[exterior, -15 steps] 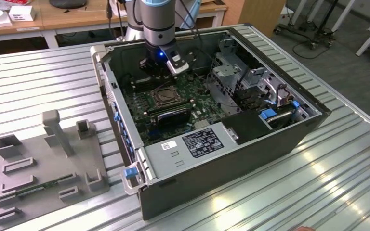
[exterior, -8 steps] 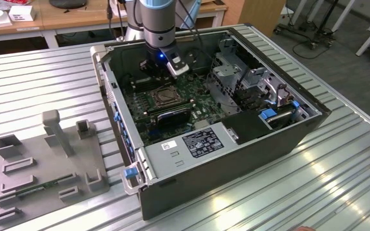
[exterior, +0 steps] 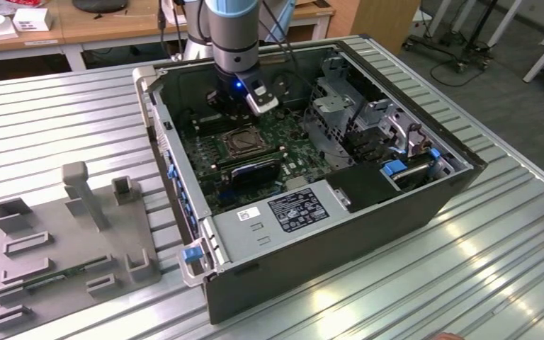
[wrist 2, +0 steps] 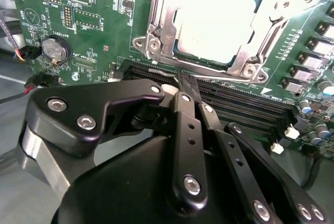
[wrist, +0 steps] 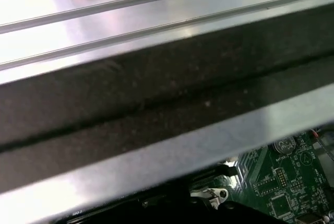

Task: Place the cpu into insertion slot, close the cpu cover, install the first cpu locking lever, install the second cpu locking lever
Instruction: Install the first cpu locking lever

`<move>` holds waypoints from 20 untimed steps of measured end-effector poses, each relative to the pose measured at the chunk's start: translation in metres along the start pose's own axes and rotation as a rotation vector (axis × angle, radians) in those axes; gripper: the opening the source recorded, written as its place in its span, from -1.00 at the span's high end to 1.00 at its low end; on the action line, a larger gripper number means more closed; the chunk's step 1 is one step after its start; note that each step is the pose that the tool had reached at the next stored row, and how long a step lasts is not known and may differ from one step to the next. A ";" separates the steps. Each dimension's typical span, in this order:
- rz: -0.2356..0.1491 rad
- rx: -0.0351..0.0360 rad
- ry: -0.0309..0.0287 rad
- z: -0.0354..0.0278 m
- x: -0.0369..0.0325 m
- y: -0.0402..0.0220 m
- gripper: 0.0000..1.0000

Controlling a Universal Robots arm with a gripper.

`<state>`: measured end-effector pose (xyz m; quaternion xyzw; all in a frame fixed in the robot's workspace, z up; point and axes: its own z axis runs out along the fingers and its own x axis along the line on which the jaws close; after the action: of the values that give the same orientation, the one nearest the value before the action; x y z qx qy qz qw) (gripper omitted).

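CPU [wrist 2: 216,23] seated flat in insertion slot [exterior: 243,142] on motherboard [wrist 2: 94,4]. Pale top showing through cut-out of CPU cover [wrist 2: 159,23], apparently folded down around it. Gripper [wrist 2: 188,85] narrow, fingers nearly together, nothing visible between them. Hovering over black memory slots [wrist 2: 240,106] just beside the socket, inside computer case [exterior: 348,234] on counter [exterior: 64,120]. Locking levers: cannot tell whether latched or free. Probably at the lever-locking step. To do it well: keep fingers pinched, press on lever end only, sweep down and sideways under its hook, stay off chip face and memory-slot clips, confirm cover flush.
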<state>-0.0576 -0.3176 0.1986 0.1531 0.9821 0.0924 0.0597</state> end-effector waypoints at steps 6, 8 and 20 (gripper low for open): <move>0.003 0.0002 -0.0007 0.0015 -0.0002 -0.0004 0.79; 0.004 0.0001 -0.0009 0.0018 -0.0004 -0.0009 0.79; 0.004 0.0012 -0.0012 0.0037 -0.0002 -0.0014 0.79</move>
<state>-0.0573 -0.3183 0.1948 0.1551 0.9818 0.0919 0.0600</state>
